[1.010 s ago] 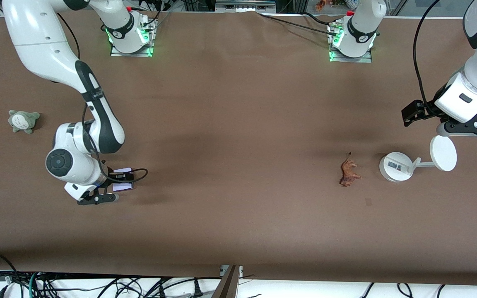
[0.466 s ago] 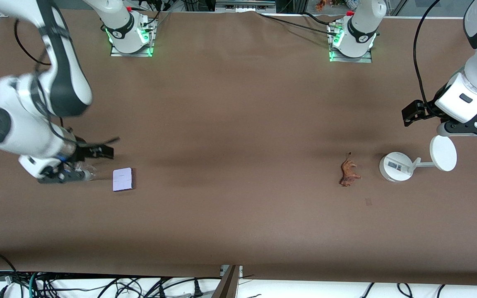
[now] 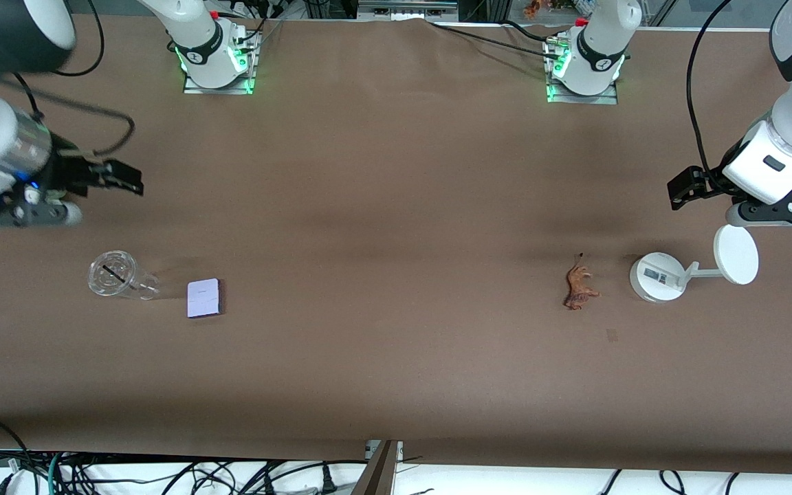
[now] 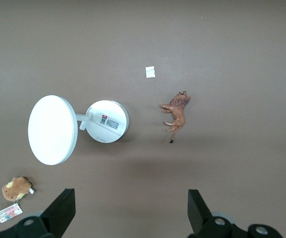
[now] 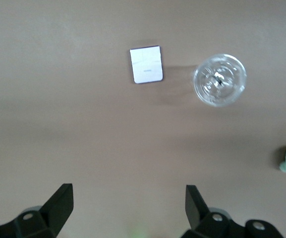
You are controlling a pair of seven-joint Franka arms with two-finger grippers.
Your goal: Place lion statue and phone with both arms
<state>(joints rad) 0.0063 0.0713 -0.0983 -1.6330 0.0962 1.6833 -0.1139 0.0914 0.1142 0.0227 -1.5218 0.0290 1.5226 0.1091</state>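
You see right gripper (image 5: 125, 210) wide open, empty, above phone (image 3: 203, 298) | left gripper (image 4: 128, 215) wide open, empty, near lion statue (image 3: 579, 289)

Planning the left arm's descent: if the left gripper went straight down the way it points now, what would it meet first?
Probably bare table. The left gripper, open, points down between the white stand and the lion statue; depth is unclear.

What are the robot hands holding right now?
Nothing. The left gripper and the right gripper are both open and empty. The phone and the lion statue lie on the table.
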